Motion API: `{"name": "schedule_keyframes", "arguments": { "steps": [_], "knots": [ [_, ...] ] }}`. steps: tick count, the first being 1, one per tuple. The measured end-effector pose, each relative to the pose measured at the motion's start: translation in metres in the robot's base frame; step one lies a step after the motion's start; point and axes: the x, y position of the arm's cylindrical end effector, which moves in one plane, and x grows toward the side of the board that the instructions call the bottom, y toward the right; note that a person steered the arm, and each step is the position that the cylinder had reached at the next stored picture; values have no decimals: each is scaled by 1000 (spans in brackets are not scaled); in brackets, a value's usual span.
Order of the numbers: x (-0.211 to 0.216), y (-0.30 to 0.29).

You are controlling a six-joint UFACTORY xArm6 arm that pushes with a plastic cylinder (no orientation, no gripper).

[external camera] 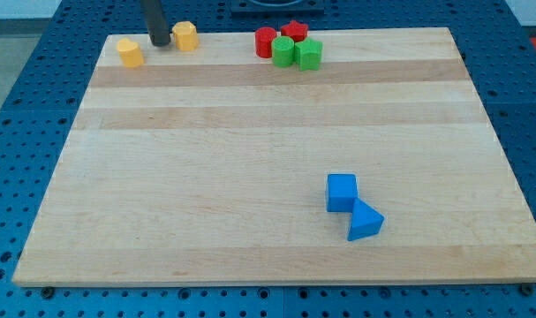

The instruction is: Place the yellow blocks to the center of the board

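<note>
Tip first: my tip (159, 42) sits at the view's top-left edge of the board, end of a plain dark rod, no jaws, so nothing opens or shuts and it has hold of nothing. It stands between the two yellow blocks, just beside the right one, touching or nearly so, can't tell which. The left one is near but apart.

Near to far. At the view's bottom right, a blue cube (342, 192) touches a blue wedge-like block (365, 221). Both well apart from the tip, off the likely path. Middle of the board (250, 150) is bare light wood, flat, lots of room. Far edge: left yellow block (131, 52), right yellow block (186, 35), both stubby, shape hard to pin, no clear long axis. Further to the view's right a tight cluster: red cylinder (265, 41), red block (294, 31), green cylinder (283, 50), green block (309, 54), touching one another.

Key relation: the centre lies toward the view's bottom and right of both yellows. The tip is level with them, not behind them, so I judge it must get to the top side of a block before pushing down. Right yellow is the closer one. Task looks barely started, both yellows far from centre.

Around the board, blue pegboard table (38, 132).
</note>
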Motion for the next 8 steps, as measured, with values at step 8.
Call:
{"name": "schedule_keyframes", "arguments": {
  "steps": [8],
  "knots": [
    [-35, 30]
  ]
}}
